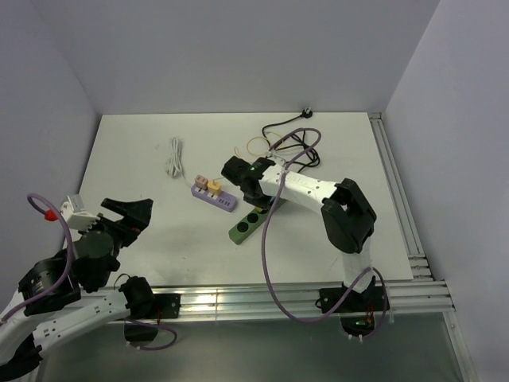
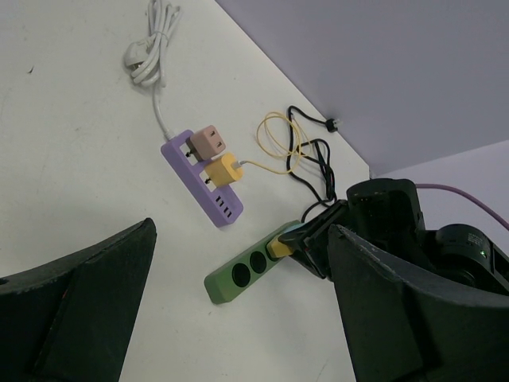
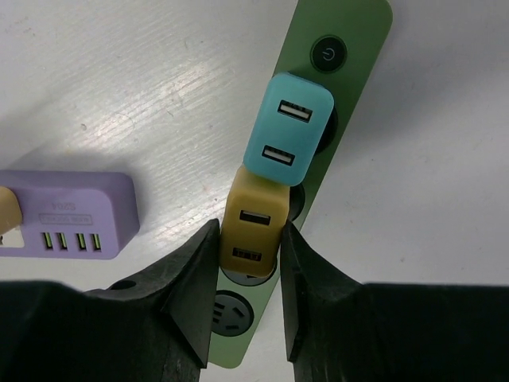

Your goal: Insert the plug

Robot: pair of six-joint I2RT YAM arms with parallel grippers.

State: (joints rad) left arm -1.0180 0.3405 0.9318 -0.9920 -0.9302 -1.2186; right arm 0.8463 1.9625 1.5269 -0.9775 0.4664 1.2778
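A green power strip (image 3: 354, 40) lies in the middle of the table; it also shows in the top view (image 1: 242, 227) and the left wrist view (image 2: 238, 274). A teal USB adapter (image 3: 288, 142) sits in one of its sockets. My right gripper (image 3: 248, 255) is shut on a yellow USB plug (image 3: 253, 227), pinched by its sides and held right at the socket beside the teal one. I cannot tell how deep it sits. The yellow plug also shows in the left wrist view (image 2: 280, 249). My left gripper (image 1: 127, 213) is open and empty at the near left, well apart from the strip.
A purple power strip (image 1: 213, 196) with a pink and a yellow adapter lies just left of the green one. A coiled white cable (image 1: 173, 157) lies behind it. Black cables (image 1: 290, 143) and a thin yellow cable (image 1: 256, 145) lie at the back. Walls enclose the table.
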